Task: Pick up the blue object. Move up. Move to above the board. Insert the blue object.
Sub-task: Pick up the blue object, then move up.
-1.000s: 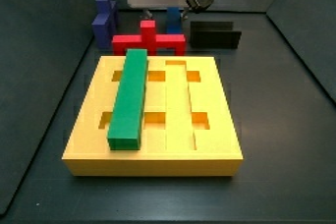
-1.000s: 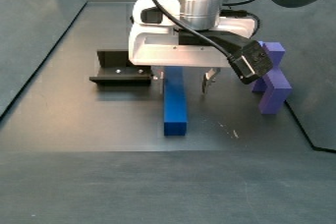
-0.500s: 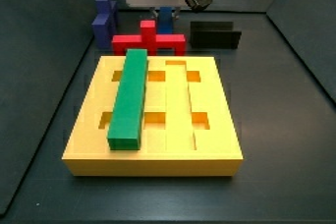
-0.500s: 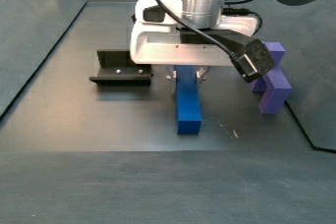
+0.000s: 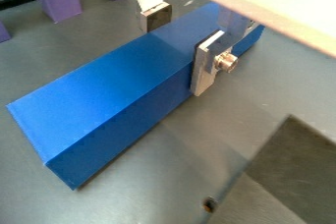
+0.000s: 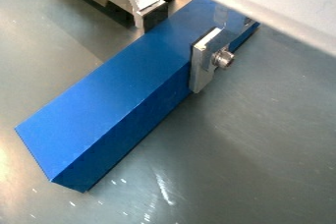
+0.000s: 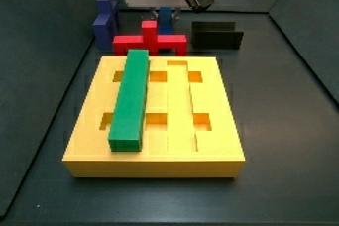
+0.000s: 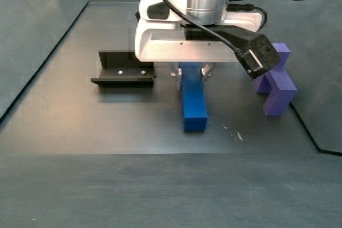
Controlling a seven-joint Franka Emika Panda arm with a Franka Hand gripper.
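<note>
At the far end of the bench (image 7: pixel 284 101), beyond the board (image 7: pixel 157 161), the gripper (image 8: pixel 197 69) hangs with its jaws pinching the blue object (image 8: pixel 195 100). In both wrist views the silver fingers (image 5: pixel 210 61) (image 6: pixel 207 58) press flat against the long sides of the dark-blue bar (image 5: pixel 132 95) (image 6: pixel 132 95), near one end, and the bar's free end angles down toward the grey bench surface — whether it touches there is unclear.

In a side view the bar extends from under the gripper toward 6 o'clock. The fixture (image 8: pixel 122 72) sits at 9 o'clock from the gripper, apart from the bar, and the purplish-blue stepped block (image 8: pixel 277 89) stands at 3 o'clock, also apart.

In a side view the yellow board fills the foreground, with the green bar (image 7: pixel 130 96) lying lengthwise in the groove on its left — standing proud of the slab. Just past the board's far edge sits a red block (image 7: pixel 149 42), with the stepped block (image 7: pixel 103 22) at 11 o'clock from it and the fixture (image 7: pixel 216 35) at 3 o'clock.
</note>
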